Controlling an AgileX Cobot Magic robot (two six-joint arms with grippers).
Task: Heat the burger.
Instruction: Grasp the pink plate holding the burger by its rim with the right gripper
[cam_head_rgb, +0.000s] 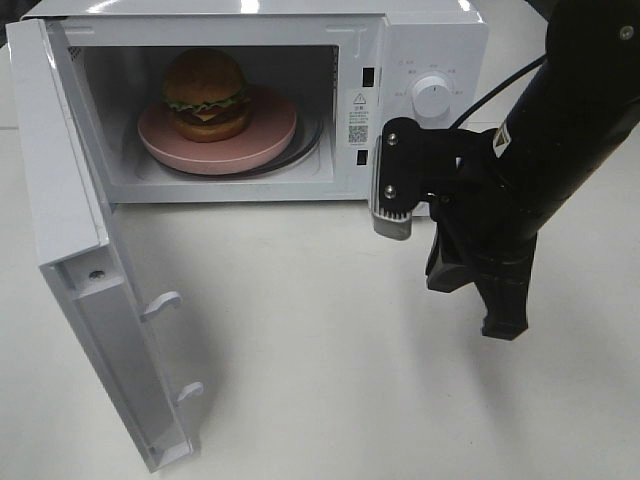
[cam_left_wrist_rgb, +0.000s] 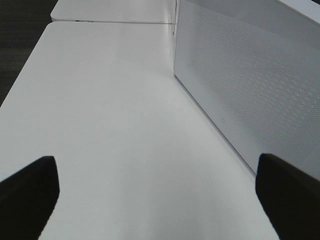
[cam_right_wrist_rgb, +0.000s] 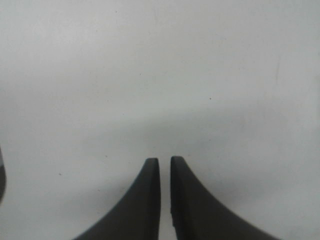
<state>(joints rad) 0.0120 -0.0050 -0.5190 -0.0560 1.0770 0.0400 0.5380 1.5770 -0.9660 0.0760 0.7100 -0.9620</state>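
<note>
The burger (cam_head_rgb: 205, 92), with a brown domed bun, green lettuce and yellow cheese, sits on a round pink plate (cam_head_rgb: 262, 140) inside the white microwave (cam_head_rgb: 420, 55). The microwave's door (cam_head_rgb: 70, 230) is swung wide open to the left. My right gripper (cam_head_rgb: 475, 305) (cam_right_wrist_rgb: 164, 161) hangs over the bare table in front of the control panel, well clear of the burger. Its fingertips are all but shut, with a thin slit and nothing between them. My left gripper (cam_left_wrist_rgb: 157, 200) stands wide open and empty beside a white dotted microwave panel (cam_left_wrist_rgb: 240, 75); the high view does not show it.
A round dial (cam_head_rgb: 434, 97) sits on the microwave's right-hand panel. Two latch hooks (cam_head_rgb: 160, 303) stick out of the open door's edge. The white table (cam_head_rgb: 330, 380) stretches in front of the oven; its left edge (cam_left_wrist_rgb: 25, 75) borders a dark floor.
</note>
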